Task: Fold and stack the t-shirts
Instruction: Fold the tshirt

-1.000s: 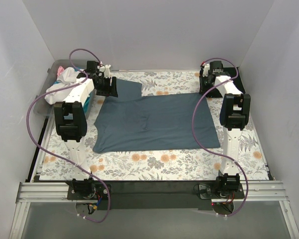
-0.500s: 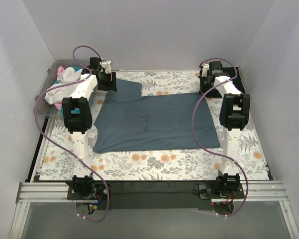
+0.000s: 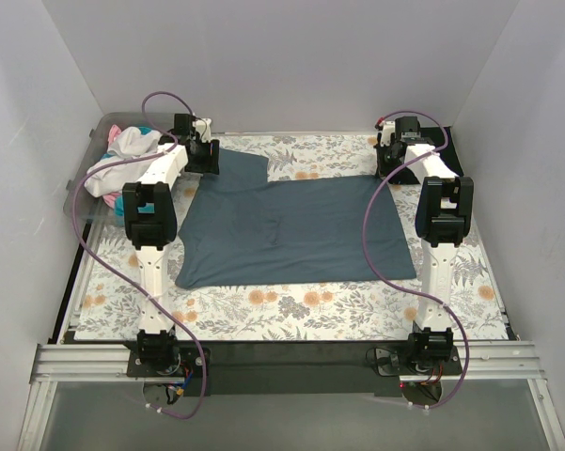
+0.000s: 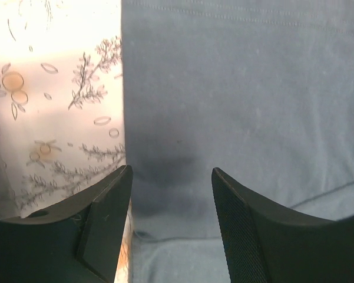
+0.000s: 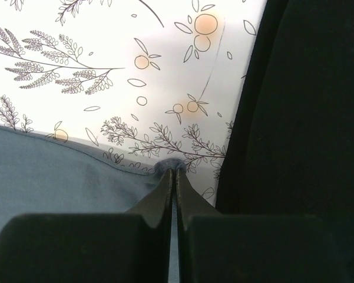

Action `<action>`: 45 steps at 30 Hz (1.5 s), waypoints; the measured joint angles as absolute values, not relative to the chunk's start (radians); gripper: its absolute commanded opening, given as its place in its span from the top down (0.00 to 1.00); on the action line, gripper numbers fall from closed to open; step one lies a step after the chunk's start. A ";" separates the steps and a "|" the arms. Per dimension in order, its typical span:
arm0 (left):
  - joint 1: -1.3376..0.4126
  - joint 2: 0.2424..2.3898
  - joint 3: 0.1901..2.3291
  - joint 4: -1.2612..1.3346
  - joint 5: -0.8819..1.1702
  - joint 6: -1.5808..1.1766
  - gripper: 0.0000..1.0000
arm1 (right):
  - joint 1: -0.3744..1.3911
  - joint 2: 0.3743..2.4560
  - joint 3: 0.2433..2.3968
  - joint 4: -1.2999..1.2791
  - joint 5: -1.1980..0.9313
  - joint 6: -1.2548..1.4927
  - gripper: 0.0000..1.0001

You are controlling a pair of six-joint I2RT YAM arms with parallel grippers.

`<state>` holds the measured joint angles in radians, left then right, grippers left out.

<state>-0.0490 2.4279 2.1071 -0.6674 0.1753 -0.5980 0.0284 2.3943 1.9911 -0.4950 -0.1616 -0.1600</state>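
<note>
The slate blue-grey t-shirt (image 3: 291, 230) lies spread flat on the floral table cloth (image 3: 291, 305). My left gripper (image 3: 199, 156) is open just above the shirt's far-left sleeve; in the left wrist view its jaws (image 4: 171, 177) straddle the shirt's edge (image 4: 241, 100), holding nothing. My right gripper (image 3: 387, 162) is shut on the shirt's far-right corner; in the right wrist view its tips (image 5: 175, 171) pinch a small bunch of the blue cloth (image 5: 65, 183). A black t-shirt (image 3: 453, 162) lies at the far right, and also shows in the right wrist view (image 5: 306, 106).
A clear plastic bin (image 3: 86, 197) at the far left holds white (image 3: 108, 172), pink (image 3: 130, 141) and teal shirts in a heap. Grey walls close in the back and both sides. The floral cloth (image 4: 53, 88) shows bare beside the sleeve.
My left gripper has moved a little toward the far edge over the sleeve, and its arm has swung in closer to the shirt. The right arm and the shirt have not moved.
</note>
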 measured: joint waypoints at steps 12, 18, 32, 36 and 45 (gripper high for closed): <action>-0.049 2.530 2.195 -0.582 0.165 -0.572 0.51 | 0.029 2.387 1.985 -0.504 -0.176 -0.184 0.99; -0.049 2.545 2.211 -0.556 0.174 -0.567 0.72 | 0.030 2.379 1.980 -0.527 -0.187 -0.195 0.99; -0.051 2.515 2.223 -0.570 0.213 -0.564 1.00 | 0.019 2.283 1.971 -0.551 -0.220 -0.238 0.99; -0.045 2.425 2.130 -0.562 0.237 -0.566 1.00 | 0.005 2.244 1.949 -0.550 -0.234 -0.244 0.99; -0.010 2.115 1.824 -0.495 0.332 -0.563 1.00 | -0.042 2.172 1.866 -0.559 -0.265 -0.269 0.99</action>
